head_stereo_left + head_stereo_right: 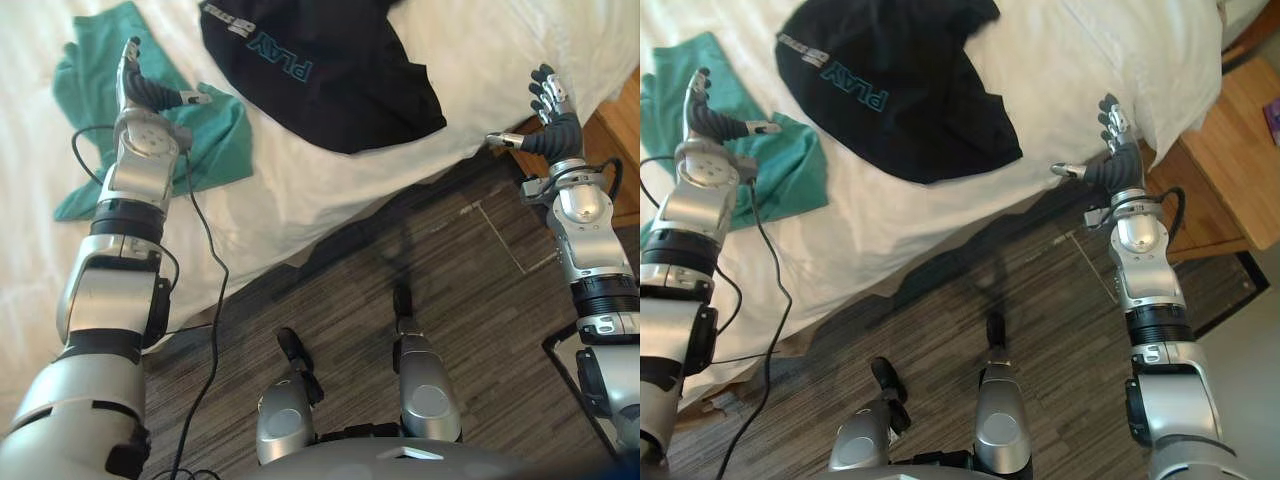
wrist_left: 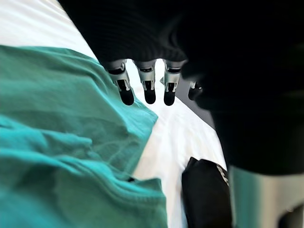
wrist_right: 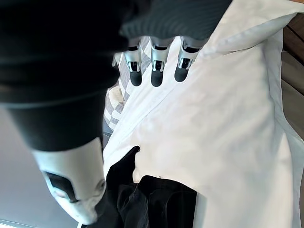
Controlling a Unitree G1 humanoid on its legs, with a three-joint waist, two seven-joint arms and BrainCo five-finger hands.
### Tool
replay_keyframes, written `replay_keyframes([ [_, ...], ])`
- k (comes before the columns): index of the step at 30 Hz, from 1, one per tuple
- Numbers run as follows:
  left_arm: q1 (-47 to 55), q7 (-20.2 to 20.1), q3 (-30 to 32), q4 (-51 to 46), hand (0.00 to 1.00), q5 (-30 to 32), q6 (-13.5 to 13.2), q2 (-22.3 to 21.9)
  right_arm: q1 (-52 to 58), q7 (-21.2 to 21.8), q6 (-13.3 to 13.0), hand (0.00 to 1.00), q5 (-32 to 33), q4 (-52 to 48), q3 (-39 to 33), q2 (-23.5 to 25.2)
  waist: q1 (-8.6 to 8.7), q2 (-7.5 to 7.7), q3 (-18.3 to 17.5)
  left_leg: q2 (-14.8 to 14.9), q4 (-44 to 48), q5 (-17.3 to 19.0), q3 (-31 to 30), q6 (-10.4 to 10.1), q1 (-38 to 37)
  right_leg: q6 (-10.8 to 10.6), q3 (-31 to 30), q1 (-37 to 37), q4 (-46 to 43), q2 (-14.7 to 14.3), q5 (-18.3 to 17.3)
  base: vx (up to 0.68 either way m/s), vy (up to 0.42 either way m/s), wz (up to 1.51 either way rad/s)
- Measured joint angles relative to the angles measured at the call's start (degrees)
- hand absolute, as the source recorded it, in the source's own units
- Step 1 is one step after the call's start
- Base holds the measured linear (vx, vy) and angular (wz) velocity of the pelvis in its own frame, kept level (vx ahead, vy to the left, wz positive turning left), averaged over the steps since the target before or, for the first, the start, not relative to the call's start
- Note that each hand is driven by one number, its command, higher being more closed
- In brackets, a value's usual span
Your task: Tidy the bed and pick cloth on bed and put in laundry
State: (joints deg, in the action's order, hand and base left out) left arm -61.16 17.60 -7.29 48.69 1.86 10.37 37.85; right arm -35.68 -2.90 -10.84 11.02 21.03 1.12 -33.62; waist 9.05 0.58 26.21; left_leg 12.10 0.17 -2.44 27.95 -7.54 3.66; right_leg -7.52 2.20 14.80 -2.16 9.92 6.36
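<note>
The bed edge runs slantwise from lower left to upper right of the head views. Below & right of it is dark floor, open room btwn the 2 arms. A wooden table sits at far right, just beside the bed corner.

2 cloths lie on the white sheet. The green cloth is at upper left, crumpled. Its long side runs top to bottom of the frame, w/ 1 flap poking right toward the black shirt. The black shirt is at top middle, spread out. Its long side goes from upper left to lower right, & its low tip is near the bed edge. The 2 cloths are near but apart.

The left hand is over the green cloth, fingers straight, thumb out, holding nothing. The right hand is by the bed corner at right, fingers straight too, thumb out, holding nothing.
</note>
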Motion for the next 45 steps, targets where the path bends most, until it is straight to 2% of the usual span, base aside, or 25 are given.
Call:
replay_keyframes([
  [2, -1.1, -0.8, 0.0, 0.0, 0.0, 0.0, 1.8, 0.0, 0.0, 0.1, 0.1, 0.0, 0.1, -2.6, 0.1, 0.8, 0.34, 0.01, 0.0, 0.5, 0.7, 0.1, 1.3, -0.1, 1.9, 0.2, -1.0, 2.9, -1.1, -0.4, -0.1, -0.02, -0.038, -0.21],
  [4, -1.2, -4.5, -0.1, 0.2, 0.0, 2.5, 6.4, -0.8, 0.2, 0.5, 0.7, 0.0, 0.1, -4.6, 0.9, 2.6, 0.66, 0.01, 0.1, 1.1, 1.1, 0.0, 2.8, -0.1, 3.5, 0.2, -1.7, 5.2, -2.0, -1.0, -0.1, -0.01, -0.037, -0.19],
  [7, -0.5, -6.8, 0.1, 0.2, 0.0, 6.4, 10.7, -1.4, 3.0, 0.6, 2.2, 0.0, -0.2, -8.3, 1.4, 3.9, 0.69, -0.23, 0.5, 1.7, 1.7, 0.0, 3.6, -0.1, 3.5, 0.8, -2.1, 5.8, -3.1, -1.2, -0.6, 0.01, -0.009, -0.11],
  [9, 0.6, -9.5, 0.7, -0.2, 0.0, 6.6, 12.9, -1.2, 3.9, 0.6, 3.0, 0.0, -1.2, -9.2, 1.4, 4.3, 0.61, -0.23, 0.5, 2.0, 2.5, 0.0, 4.4, -0.1, 3.4, 1.2, -1.9, 5.9, -4.0, -1.3, -1.0, 0.0, 0.0, 0.0],
  [19, 4.7, -12.4, 6.0, -2.1, 0.0, 5.3, 12.6, -1.9, 7.0, 0.6, 5.0, 0.0, -2.4, -13.3, 0.8, 4.3, 0.81, -1.04, 0.4, 1.1, 2.2, -0.2, 4.4, 0.0, 3.5, 0.5, -0.5, 8.5, -10.9, 0.3, -4.8, -0.01, 0.012, 0.09],
  [21, 5.6, -13.2, 7.9, -2.6, 0.0, 4.1, 11.5, -2.6, 7.2, 0.7, 5.5, 0.0, -2.4, -13.4, 0.3, 4.3, 0.7, -1.67, 0.3, 0.7, 1.9, -0.5, 4.3, 0.1, 3.5, 0.5, -0.4, 8.6, -11.0, 0.4, -4.9, 0.02, 0.006, 0.07],
  [22, 6.3, -13.8, 9.3, -2.6, 1.0, 3.8, 10.9, -3.2, 7.5, 1.0, 5.6, 0.0, -2.4, -13.4, -0.4, 4.3, 0.61, -2.21, 0.2, 0.7, 1.9, -0.6, 4.2, 0.1, 3.5, 0.5, -0.2, 8.5, -11.0, 0.5, -4.9, 0.02, 0.013, 0.05],
  [26, 9.2, -14.7, 11.5, -2.7, 1.0, 3.8, 8.4, -4.3, 8.7, 2.0, 6.2, 0.0, -2.4, -13.5, -0.8, 4.3, 0.6, -3.47, -0.3, 0.5, 1.9, -1.4, 4.1, 0.3, 3.4, 0.4, 0.4, 7.9, -11.0, 1.0, -5.1, 0.03, 0.005, 0.09],
  [28, 11.3, -14.3, 14.5, -2.7, 1.0, 2.9, 7.6, -4.8, 9.7, 2.6, 6.5, 0.0, -2.3, -13.5, -1.0, 4.3, 0.64, -4.03, -0.6, 0.5, 1.9, -2.1, 4.1, 0.3, 3.3, 0.5, 1.0, 7.1, -11.0, 1.1, -5.2, 0.02, 0.0, 0.14],
  [33, 17.7, -11.0, 18.0, -2.7, 1.0, 0.3, 4.5, -7.4, 10.9, 2.8, 7.0, 0.0, -2.3, -13.1, -1.4, 4.2, 0.03, -5.08, -1.3, 0.7, 1.2, -2.4, 2.7, 0.4, 3.3, 0.5, 2.4, 6.0, -10.5, 1.0, -5.2, 0.0, 0.006, 0.15],
  [36, 20.8, -8.9, 18.0, -2.7, 1.0, -0.2, 1.8, -9.8, 10.8, 3.2, 7.5, 0.0, -2.8, -11.5, -1.5, 4.1, -0.65, -5.79, -2.0, 0.6, -0.1, -2.7, 1.7, 0.6, 3.3, 0.2, 3.3, 5.5, -9.7, 0.9, -4.9, 0.0, 0.017, 0.15],
  [38, 22.8, -6.1, 17.8, -2.8, 1.0, -0.2, -1.1, -11.5, 10.3, 3.6, 7.7, 0.0, -3.5, -8.0, -1.4, 3.6, -1.1, -5.79, -2.2, 0.6, -0.1, -2.8, 0.7, 0.7, 3.3, 0.1, 3.6, 4.4, -8.5, 0.8, -4.4, 0.0, 0.01, 0.13],
  [40, 23.9, -4.4, 17.5, -3.3, 1.0, -0.1, -2.7, -12.3, 9.1, 3.8, 8.0, 0.0, -3.7, -5.6, -1.4, 2.6, -1.68, -5.77, -2.3, 0.5, -0.2, -2.8, 0.4, 0.7, 3.5, 0.0, 3.7, 4.1, -7.3, 0.7, -3.6, 0.0, 0.0, 0.0],
  [41, 24.7, -3.2, 16.9, -4.7, 1.0, -0.1, -3.3, -13.0, 7.3, 3.8, 8.1, 0.0, -4.8, -3.0, -1.3, 1.0, -2.29, -5.78, -2.3, 0.4, -0.2, -2.8, -0.4, 0.7, 3.7, -0.2, 3.9, 3.5, -5.8, 0.7, -2.8, 0.0, 0.0, 0.0],
  [45, 26.6, -1.4, 14.9, -8.3, 1.0, -0.1, -4.6, -13.7, 2.6, 4.1, 8.2, 0.0, -7.6, 0.5, -1.1, -2.7, -2.63, -5.85, -2.4, 0.4, 0.0, -3.0, -2.6, 1.0, 5.1, -0.3, 5.8, 2.5, -4.0, 0.8, -1.8, 0.01, 0.012, 0.25],
])
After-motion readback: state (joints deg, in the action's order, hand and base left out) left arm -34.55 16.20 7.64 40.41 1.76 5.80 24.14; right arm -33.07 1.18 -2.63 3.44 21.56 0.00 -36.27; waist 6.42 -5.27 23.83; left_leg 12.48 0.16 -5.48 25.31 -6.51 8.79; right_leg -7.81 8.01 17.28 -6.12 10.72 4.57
